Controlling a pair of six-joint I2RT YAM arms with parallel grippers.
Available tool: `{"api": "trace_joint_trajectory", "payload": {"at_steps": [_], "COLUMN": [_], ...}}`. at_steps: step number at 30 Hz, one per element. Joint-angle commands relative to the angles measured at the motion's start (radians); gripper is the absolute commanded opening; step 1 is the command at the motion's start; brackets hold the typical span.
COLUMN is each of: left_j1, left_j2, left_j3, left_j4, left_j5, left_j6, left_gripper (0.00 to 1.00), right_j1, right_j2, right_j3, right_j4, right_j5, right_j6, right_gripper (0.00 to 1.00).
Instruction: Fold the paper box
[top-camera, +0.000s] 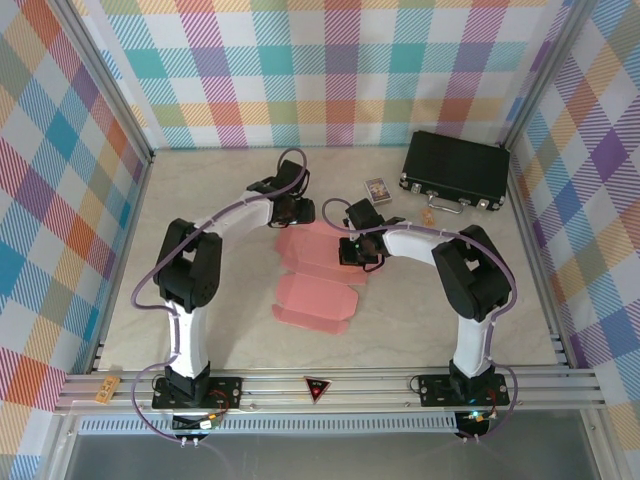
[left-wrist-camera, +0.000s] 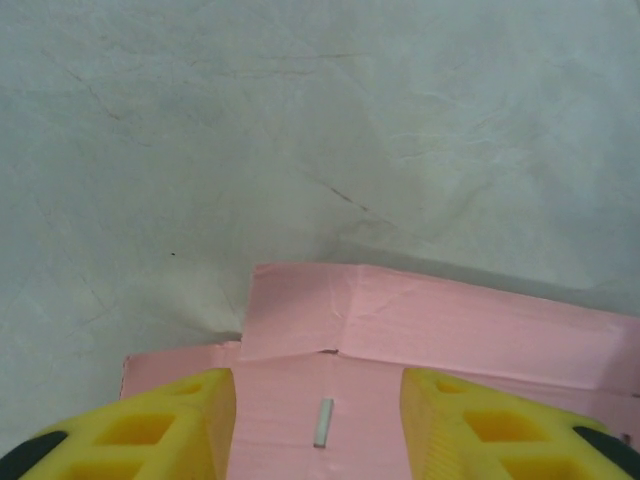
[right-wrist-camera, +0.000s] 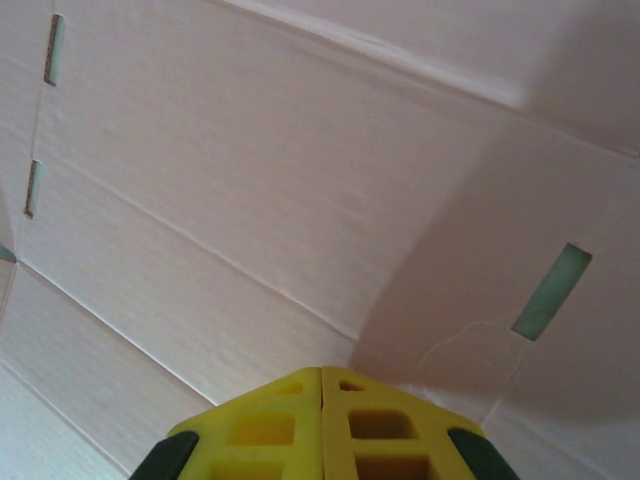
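Observation:
The paper box (top-camera: 315, 300) lies as a flat salmon-pink die-cut sheet with creases and flaps in the middle of the table. My left gripper (top-camera: 290, 212) is at the sheet's far end. In the left wrist view its yellow fingers (left-wrist-camera: 200, 410) stand apart, open (left-wrist-camera: 318, 378), over the pink sheet (left-wrist-camera: 450, 320), where a small slot and a folded flap show. My right gripper (top-camera: 352, 252) is over the sheet's right side. Its fingers are shut together (right-wrist-camera: 322, 372) with nothing between them, tip down close to the creased pink surface (right-wrist-camera: 250, 180).
A black hard case (top-camera: 457, 170) stands at the back right, with a tiny printed card (top-camera: 377, 188) to its left and a small tan item (top-camera: 428, 215) in front of it. Checkered walls close in three sides. An aluminium rail (top-camera: 330, 380) runs along the near edge.

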Motion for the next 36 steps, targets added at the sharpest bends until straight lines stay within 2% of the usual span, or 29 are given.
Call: {"api": "trace_joint_trajectory", "payload": {"at_steps": [1, 16, 27, 36], "left_j1": [0.015, 0.04, 0.04, 0.031], "left_j2": [0.045, 0.146, 0.081, 0.072], "left_j3": [0.065, 0.128, 0.11, 0.086], "left_j4": [-0.046, -0.076, -0.053, -0.001], "left_j5": [0.034, 0.072, 0.163, 0.255], "left_j6": [0.044, 0.037, 0.087, 0.097], "left_gripper": [0.5, 0.5, 0.36, 0.29], "right_j1": [-0.001, -0.002, -0.002, -0.002], "right_j2": [0.019, 0.017, 0.023, 0.045], "right_j3": [-0.001, -0.001, 0.002, 0.007], "right_j4": [-0.005, -0.001, -0.017, -0.028], "right_j5": [-0.007, -0.013, 0.005, 0.012], "right_j6": [0.011, 0.012, 0.015, 0.012], "right_gripper": [0.08, 0.08, 0.07, 0.06]}}
